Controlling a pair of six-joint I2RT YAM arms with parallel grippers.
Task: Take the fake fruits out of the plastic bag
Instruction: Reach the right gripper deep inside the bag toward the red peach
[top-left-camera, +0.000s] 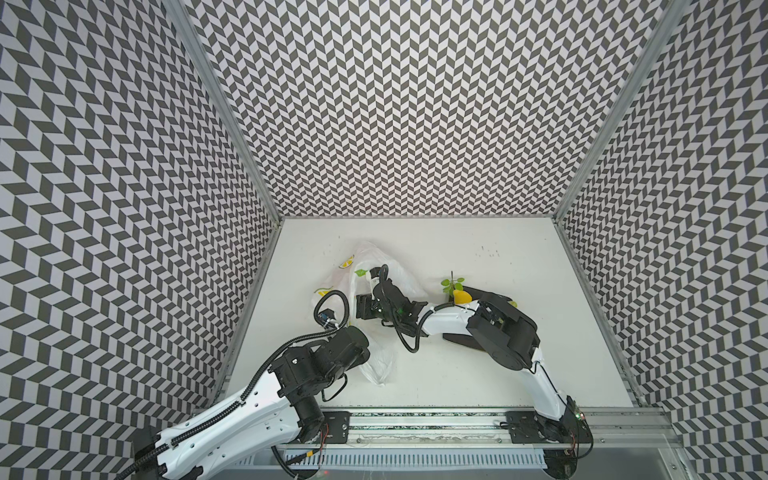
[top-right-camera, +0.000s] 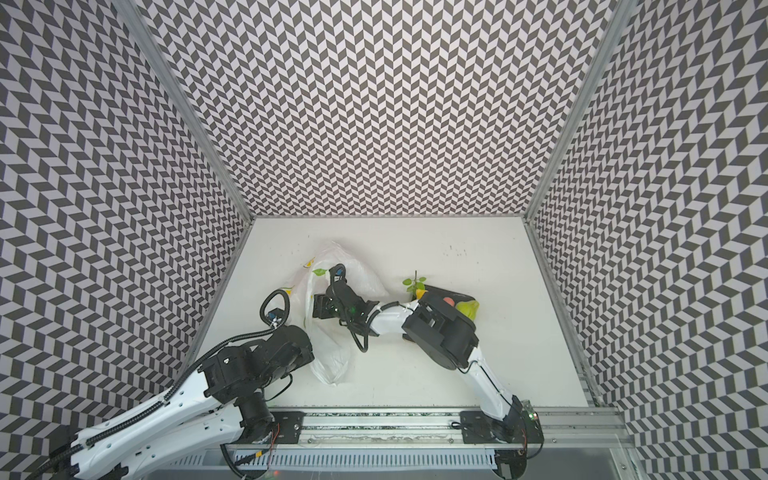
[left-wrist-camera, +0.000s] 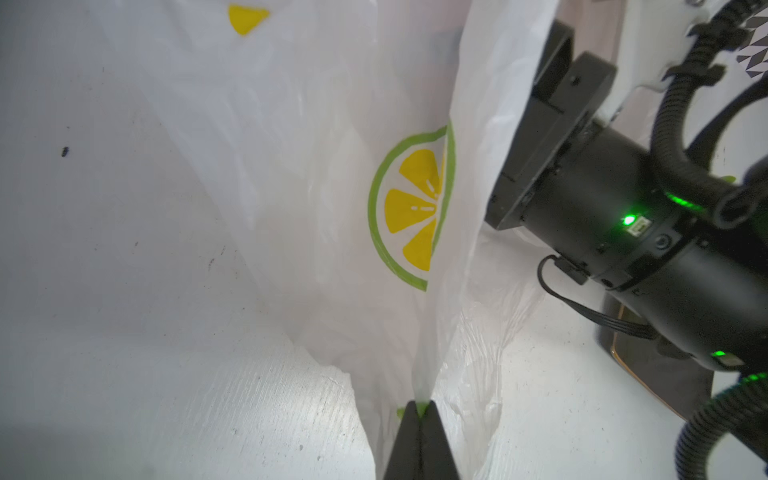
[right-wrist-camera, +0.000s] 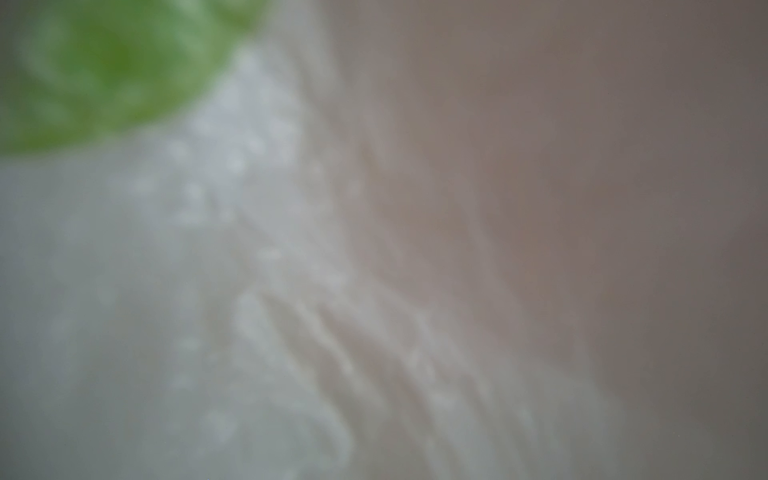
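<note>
Over at the near end of the plastic bag (top-left-camera: 397, 276), the left gripper (left-wrist-camera: 419, 409) has its jaws pressed together on a fold of the thin film, pinching it just under a printed lemon slice (left-wrist-camera: 411, 208). From the bag's right side the right arm (top-left-camera: 438, 322) reaches over into the crumpled film, and the right gripper (top-left-camera: 374, 275) is up against or inside the plastic. Whether its fingers are spread or closed, I cannot tell. The right wrist view gives only a blur of white film and a green patch, print or fruit, hard to say.

What lies inside the bag is not visible from above.

Right of the bag sits the dark plate (top-right-camera: 436, 289), half hidden under the right arm. On it I can see fake fruits: a yellow lemon (top-left-camera: 462, 296) with its green leafy sprig (top-left-camera: 451, 285) sticking up on the side nearest the bag, a reddish piece (top-right-camera: 448, 300), and a green fruit (top-right-camera: 468, 308) on the plate's far side from the bag.
</note>
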